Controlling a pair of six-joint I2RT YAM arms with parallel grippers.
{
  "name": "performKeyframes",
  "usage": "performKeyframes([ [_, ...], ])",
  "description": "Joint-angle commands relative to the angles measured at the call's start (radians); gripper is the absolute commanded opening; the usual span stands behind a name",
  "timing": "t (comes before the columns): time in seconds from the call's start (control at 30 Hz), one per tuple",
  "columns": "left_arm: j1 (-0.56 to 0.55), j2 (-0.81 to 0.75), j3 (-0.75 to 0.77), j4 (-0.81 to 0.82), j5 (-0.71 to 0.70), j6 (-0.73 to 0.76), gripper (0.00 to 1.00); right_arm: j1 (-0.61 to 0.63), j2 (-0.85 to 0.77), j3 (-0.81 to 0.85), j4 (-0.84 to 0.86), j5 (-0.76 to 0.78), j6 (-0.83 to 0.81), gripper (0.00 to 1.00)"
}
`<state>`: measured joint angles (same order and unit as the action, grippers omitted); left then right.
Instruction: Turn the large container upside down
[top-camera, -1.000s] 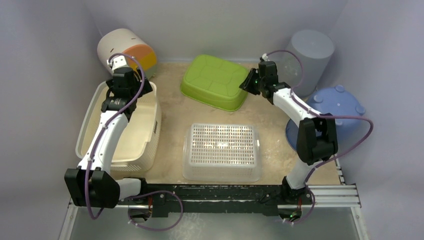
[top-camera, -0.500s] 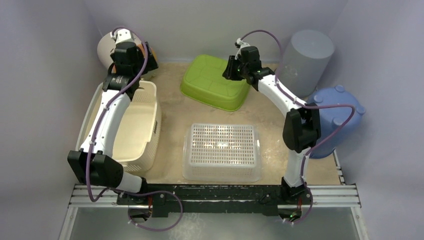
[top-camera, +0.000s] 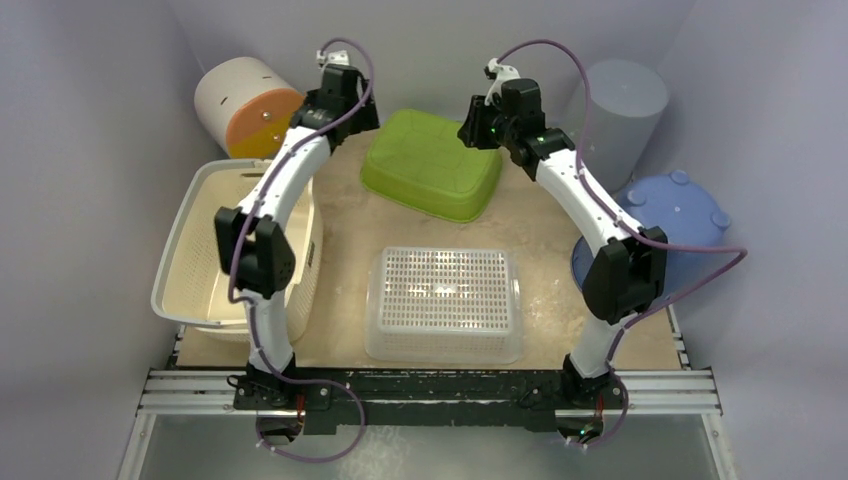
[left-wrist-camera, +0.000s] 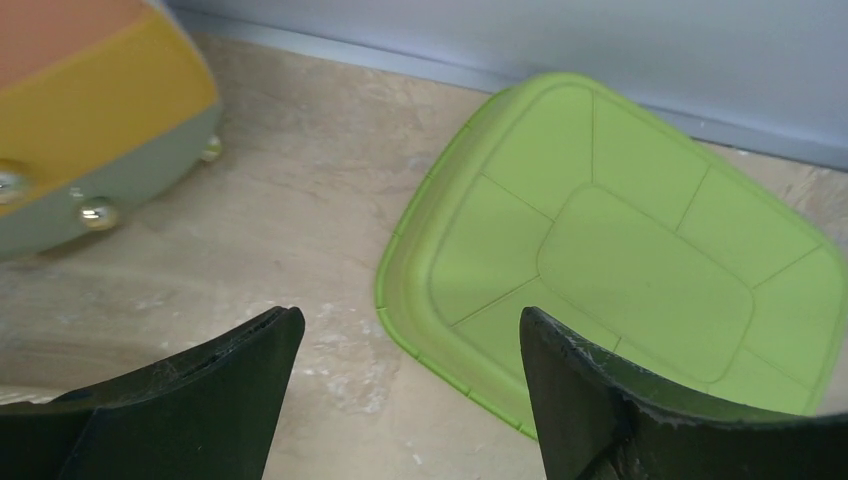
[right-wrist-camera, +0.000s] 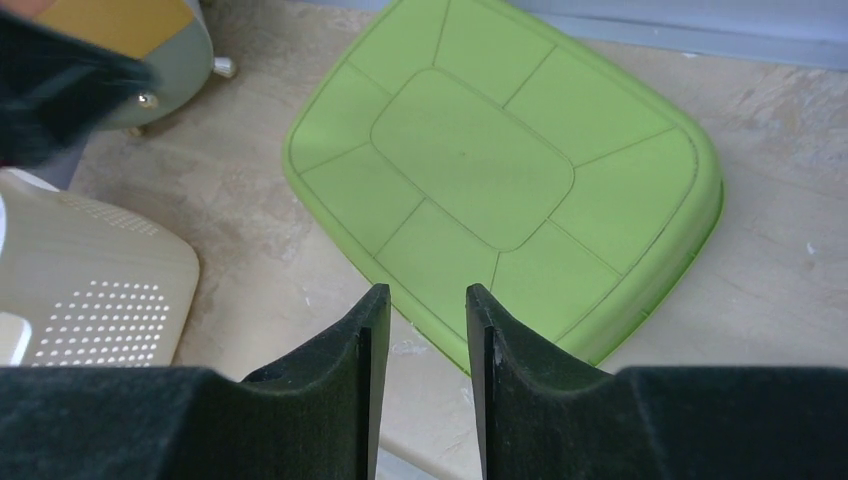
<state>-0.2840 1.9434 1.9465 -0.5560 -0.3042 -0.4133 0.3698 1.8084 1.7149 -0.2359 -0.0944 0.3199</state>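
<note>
A green container (top-camera: 432, 165) lies bottom up at the back middle of the table. It also shows in the left wrist view (left-wrist-camera: 620, 260) and the right wrist view (right-wrist-camera: 480, 170). My left gripper (top-camera: 350, 122) hovers above its back left corner. Its jaws (left-wrist-camera: 410, 320) are wide open and empty, straddling the container's left rim. My right gripper (top-camera: 480, 130) hovers above the container's back right part. Its jaws (right-wrist-camera: 425, 295) are narrowly open and empty. A large cream basket (top-camera: 190, 250) stands open side up at the left.
A clear perforated basket (top-camera: 443, 300) lies bottom up at the front middle. A white and orange cylinder (top-camera: 245, 105) lies on its side at the back left. A grey cylinder (top-camera: 620, 110) and a blue tub (top-camera: 670, 215) stand at the right. Walls close in on three sides.
My left arm has swung from over the cream basket to the back and right, to the green container's left corner. My right gripper has moved from its right edge to above its back.
</note>
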Motion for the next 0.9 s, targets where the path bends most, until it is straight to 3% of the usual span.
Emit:
performKeyframes([
  [0.0,-0.045,0.133,0.214,-0.112,-0.138,-0.060,0.80,-0.004,-0.059,0.008,-0.013,0.022,-0.045,0.37],
  [0.27,-0.047,0.294,0.308,-0.133,-0.304,-0.132,0.80,-0.017,-0.124,-0.065,-0.023,0.024,-0.059,0.38],
  [0.87,-0.046,0.455,0.299,-0.157,-0.321,-0.112,0.80,-0.037,-0.218,-0.168,-0.036,0.035,-0.076,0.38],
])
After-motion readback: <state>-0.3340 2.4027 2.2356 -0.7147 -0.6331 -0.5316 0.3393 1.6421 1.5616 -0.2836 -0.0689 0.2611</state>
